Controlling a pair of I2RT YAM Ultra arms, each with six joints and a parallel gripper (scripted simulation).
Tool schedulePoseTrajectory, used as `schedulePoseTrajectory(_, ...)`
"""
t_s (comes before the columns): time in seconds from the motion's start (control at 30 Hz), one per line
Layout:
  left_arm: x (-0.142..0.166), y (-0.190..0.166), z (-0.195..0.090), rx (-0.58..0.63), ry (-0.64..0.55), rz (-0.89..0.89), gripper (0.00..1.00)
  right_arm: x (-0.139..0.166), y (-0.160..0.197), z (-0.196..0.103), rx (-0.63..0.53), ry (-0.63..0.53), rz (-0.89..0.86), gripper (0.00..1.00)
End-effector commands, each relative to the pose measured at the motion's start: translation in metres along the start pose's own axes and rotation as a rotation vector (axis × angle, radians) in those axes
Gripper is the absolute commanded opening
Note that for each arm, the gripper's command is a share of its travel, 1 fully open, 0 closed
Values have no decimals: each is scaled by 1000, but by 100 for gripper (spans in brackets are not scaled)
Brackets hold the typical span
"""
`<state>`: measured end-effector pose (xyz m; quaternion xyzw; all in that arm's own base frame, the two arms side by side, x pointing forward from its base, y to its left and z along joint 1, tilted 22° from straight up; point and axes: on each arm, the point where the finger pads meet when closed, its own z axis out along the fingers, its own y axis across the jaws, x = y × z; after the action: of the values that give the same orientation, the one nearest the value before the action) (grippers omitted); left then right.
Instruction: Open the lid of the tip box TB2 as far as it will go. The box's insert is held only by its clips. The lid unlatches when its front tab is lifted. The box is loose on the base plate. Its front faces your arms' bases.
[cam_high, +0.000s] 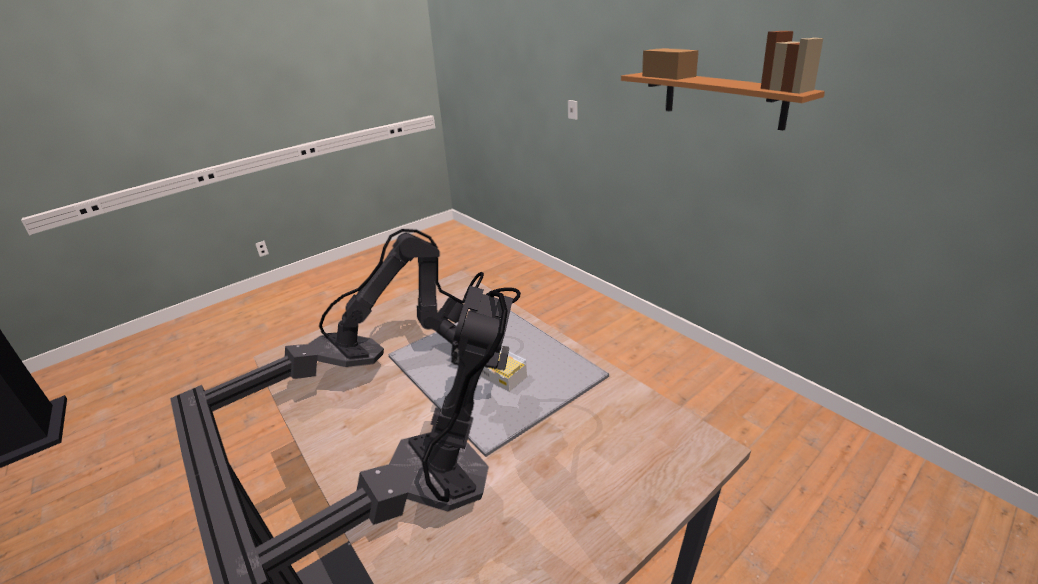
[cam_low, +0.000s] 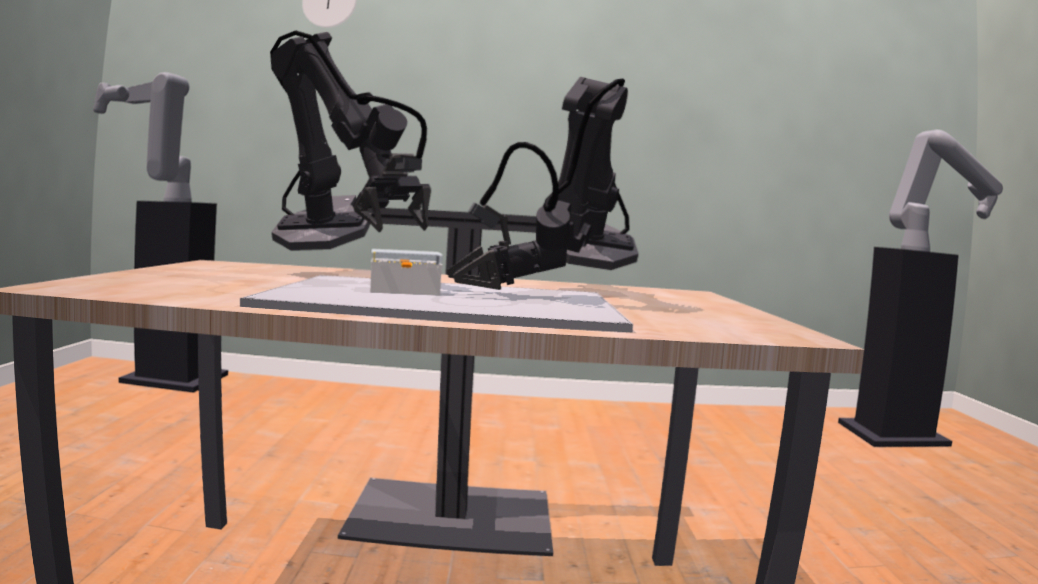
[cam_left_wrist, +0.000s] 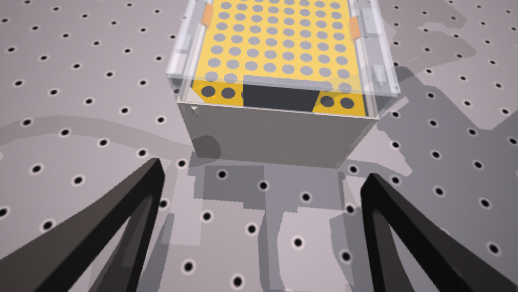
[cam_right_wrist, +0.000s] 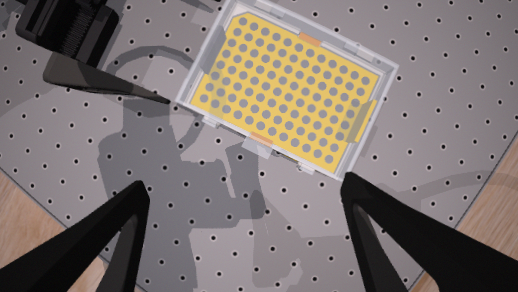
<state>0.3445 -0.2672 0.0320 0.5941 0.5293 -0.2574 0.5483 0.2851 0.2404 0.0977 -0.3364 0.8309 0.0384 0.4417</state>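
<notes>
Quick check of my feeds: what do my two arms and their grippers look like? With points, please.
Both arms match: black, boxy links with cylindrical joint housings and loose black cables looping outside. Each stands on a dark, many-sided base plate (cam_high: 475, 485) (cam_low: 286, 236). The left gripper (cam_low: 475, 281) (cam_left_wrist: 264, 173) and right gripper (cam_low: 395, 217) (cam_right_wrist: 246, 186) each have two dark, tapering fingers with open, triangular frames. I make out no lettering on them.
</notes>
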Motion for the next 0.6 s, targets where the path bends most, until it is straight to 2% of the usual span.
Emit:
schedulePoseTrajectory(0.0,-8,-5,7,10,-21,11,100,-2,1,-1,-1,-7,-3,100)
schedulePoseTrajectory(0.57,-14,-5,32,8,-31,19,100,-2,1,-1,-1,-7,-3,100)
